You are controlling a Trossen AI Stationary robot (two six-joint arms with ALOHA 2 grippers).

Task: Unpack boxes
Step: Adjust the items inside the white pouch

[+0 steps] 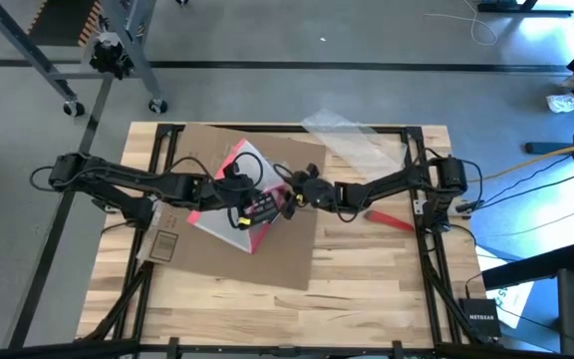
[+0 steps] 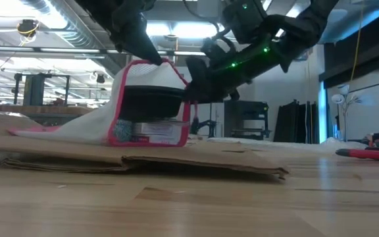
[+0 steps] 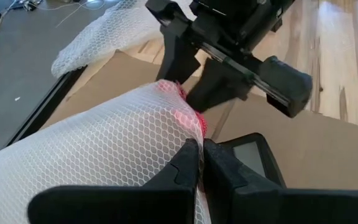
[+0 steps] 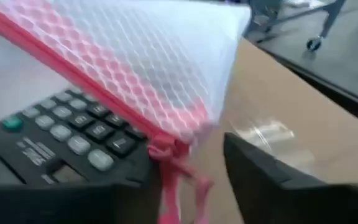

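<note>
Cardboard box (image 1: 267,244), plain brown and corrugated, lies flattened on the wooden worktop (image 1: 367,299) under both arms. On it sits a white mesh pouch with a pink-red zip edge (image 1: 229,194), holding a dark calculator (image 4: 61,140). Left gripper (image 3: 201,163) pinches the pouch's mesh, jaws closed on it. Right gripper (image 1: 302,189), narrowly parted, sits at the pouch's zip corner, the nearer arm to that opening.

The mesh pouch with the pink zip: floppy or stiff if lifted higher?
Likely floppy: the mesh pouch drapes and folds where the left pincer pinches it. The calculator inside probably weighs it down, so it may sag or slide out.
</note>
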